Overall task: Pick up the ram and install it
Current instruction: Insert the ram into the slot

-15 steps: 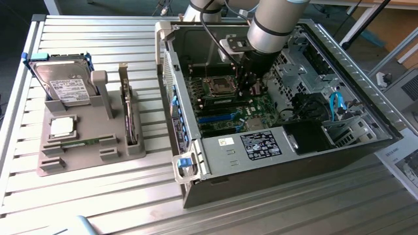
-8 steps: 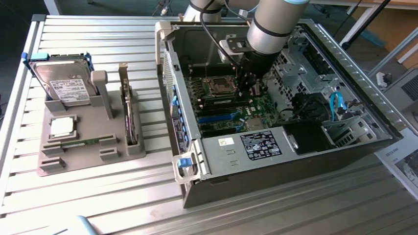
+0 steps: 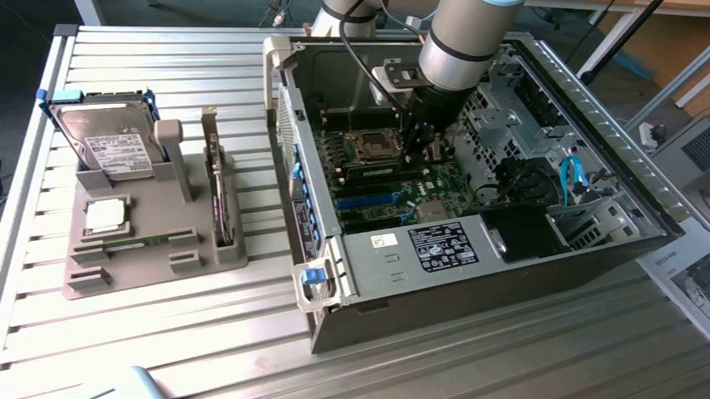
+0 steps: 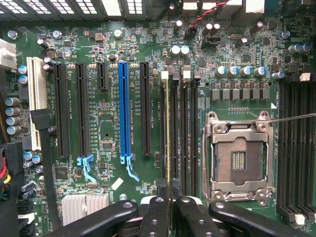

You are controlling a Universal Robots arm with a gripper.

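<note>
My gripper (image 3: 420,155) reaches down into the open computer case (image 3: 577,249), over the motherboard's memory slots (image 4: 180,128) beside the empty processor socket (image 4: 238,159). Its fingers (image 4: 157,217) are shut, with only a sliver between the tips. The ram (image 4: 168,128) shows edge-on as a thin greenish-yellow line. It runs from between my fingertips along one of the slots, next to the slot's white end clip (image 4: 165,75). How deep it sits in that slot I cannot tell.
A grey holder (image 3: 145,274) on the slatted table, at the exterior view's left, carries a hard drive (image 3: 111,145), a square silver chip (image 3: 106,216), an upright expansion card (image 3: 222,208) and a flat green stick (image 3: 139,243). The case walls, blue cables (image 3: 571,179) and power supply (image 3: 444,245) hem the arm in.
</note>
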